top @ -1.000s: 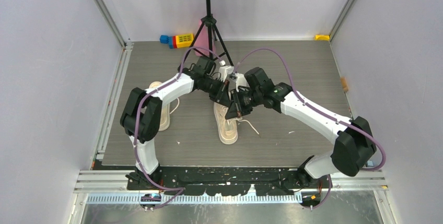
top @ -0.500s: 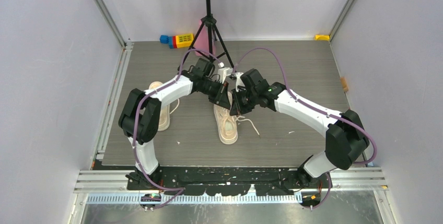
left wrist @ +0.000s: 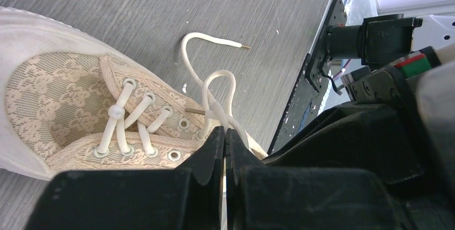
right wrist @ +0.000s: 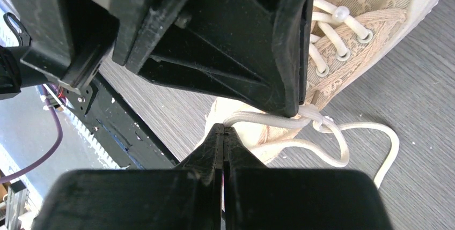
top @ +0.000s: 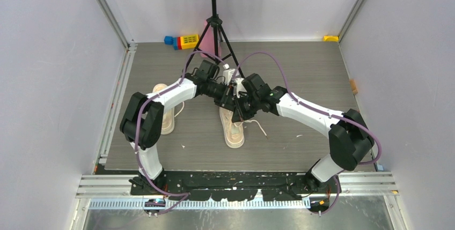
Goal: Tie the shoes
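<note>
One cream shoe (top: 233, 132) lies mid-table with its heel toward me; the other shoe (top: 167, 120) lies to the left, partly under my left arm. My left gripper (top: 229, 101) and right gripper (top: 239, 109) meet over the middle shoe's lacing. In the left wrist view the shoe (left wrist: 64, 96) is laced, and my left gripper (left wrist: 225, 131) is shut on its white lace (left wrist: 219, 113), with a loop (left wrist: 220, 78) beyond. In the right wrist view my right gripper (right wrist: 224, 128) is shut on the lace (right wrist: 257, 118), close under the left gripper's body (right wrist: 225, 31). A loose lace end (top: 261, 128) trails right.
A black music stand's tripod (top: 215, 32) stands behind the shoes. Coloured blocks (top: 182, 41) and a pink object (top: 206, 38) lie at the back edge, and a yellow piece (top: 331, 38) sits in the back right corner. Walls close in both sides.
My right arm has lowered its gripper beside the left gripper over the middle shoe. The left gripper has barely moved. The shoes stay put.
</note>
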`<action>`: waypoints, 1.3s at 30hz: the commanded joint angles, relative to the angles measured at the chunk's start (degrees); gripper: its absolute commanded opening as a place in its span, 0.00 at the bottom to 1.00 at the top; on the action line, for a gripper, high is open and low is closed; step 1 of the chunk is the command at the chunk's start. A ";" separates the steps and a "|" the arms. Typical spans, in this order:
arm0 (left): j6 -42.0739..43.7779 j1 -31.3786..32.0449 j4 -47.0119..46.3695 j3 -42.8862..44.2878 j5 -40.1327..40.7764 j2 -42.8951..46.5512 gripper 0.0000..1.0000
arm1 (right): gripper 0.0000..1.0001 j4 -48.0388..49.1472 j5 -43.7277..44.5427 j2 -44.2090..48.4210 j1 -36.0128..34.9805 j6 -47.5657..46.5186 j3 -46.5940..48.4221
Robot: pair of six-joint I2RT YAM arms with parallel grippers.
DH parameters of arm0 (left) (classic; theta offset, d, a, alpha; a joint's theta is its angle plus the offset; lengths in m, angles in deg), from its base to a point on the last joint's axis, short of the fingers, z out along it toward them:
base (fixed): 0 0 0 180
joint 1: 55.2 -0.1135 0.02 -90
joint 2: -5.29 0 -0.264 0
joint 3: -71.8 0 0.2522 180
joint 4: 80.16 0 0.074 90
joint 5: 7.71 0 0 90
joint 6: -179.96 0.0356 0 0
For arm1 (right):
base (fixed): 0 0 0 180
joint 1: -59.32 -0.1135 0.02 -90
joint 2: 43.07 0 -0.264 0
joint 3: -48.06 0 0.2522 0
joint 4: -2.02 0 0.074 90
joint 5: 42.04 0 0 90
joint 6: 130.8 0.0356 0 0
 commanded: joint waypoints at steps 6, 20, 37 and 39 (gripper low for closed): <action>-1.39 -0.37 -3.73 -1.79 -2.44 5.72 0.00 | 0.00 1.51 -9.02 -1.65 -0.49 -0.65 -0.14; -3.94 -1.13 -4.86 -2.47 -2.90 6.67 0.00 | 0.00 0.64 -4.60 -0.17 0.34 0.25 -0.37; -5.29 -1.11 -8.95 -7.83 -2.93 8.85 0.00 | 0.35 6.28 2.42 4.47 4.77 10.07 -2.74; -5.01 -1.16 -8.75 -8.53 -2.70 9.10 0.00 | 0.37 5.39 1.86 4.93 4.82 10.12 -2.37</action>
